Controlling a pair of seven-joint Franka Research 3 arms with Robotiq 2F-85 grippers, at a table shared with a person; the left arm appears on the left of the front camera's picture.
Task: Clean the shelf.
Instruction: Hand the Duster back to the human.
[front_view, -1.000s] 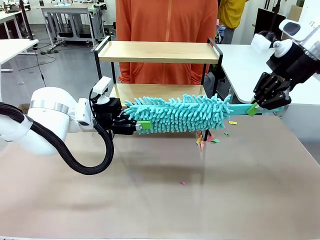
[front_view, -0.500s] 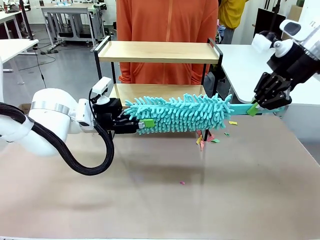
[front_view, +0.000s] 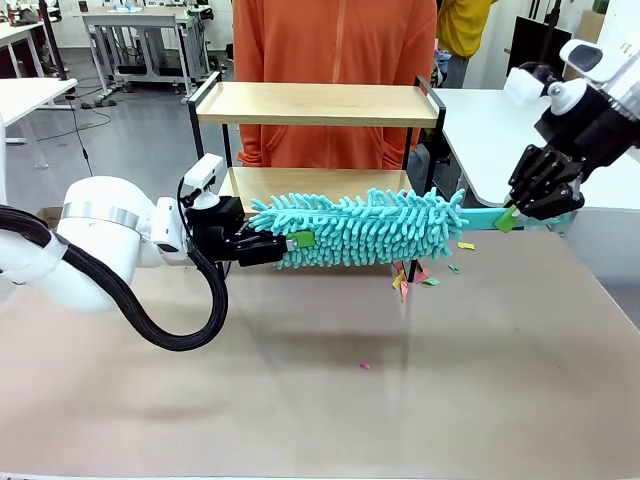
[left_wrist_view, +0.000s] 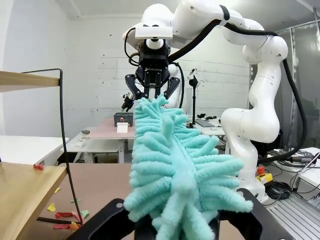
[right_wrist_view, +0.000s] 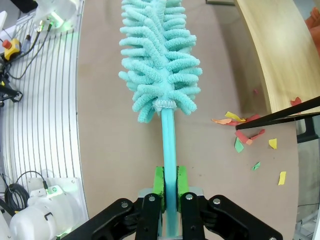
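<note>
The shelf (front_view: 320, 103) stands at the table's far side, two wooden boards in a black frame. A teal fluffy duster (front_view: 360, 228) hangs level in front of its lower board. My left gripper (front_view: 290, 243) is shut on the duster's fluffy left end, and in the left wrist view the duster (left_wrist_view: 170, 165) rises from between its black fingers (left_wrist_view: 100, 222). My right gripper (front_view: 508, 215) is shut on the duster's flat teal handle (right_wrist_view: 169, 150), its green pads (right_wrist_view: 158, 180) on either side. The lower board (right_wrist_view: 280, 55) lies to the left of the duster there.
Coloured paper scraps (front_view: 415, 275) lie on the table by the shelf's right foot, and one (front_view: 365, 366) lies nearer the middle. A person in an orange top (front_view: 335, 40) stands behind the shelf. A white table (front_view: 490, 130) adjoins at the right.
My left gripper has closed on the duster's fluffy end, its green pad sliding slightly right into the fibres. The right arm and the duster have held still.
</note>
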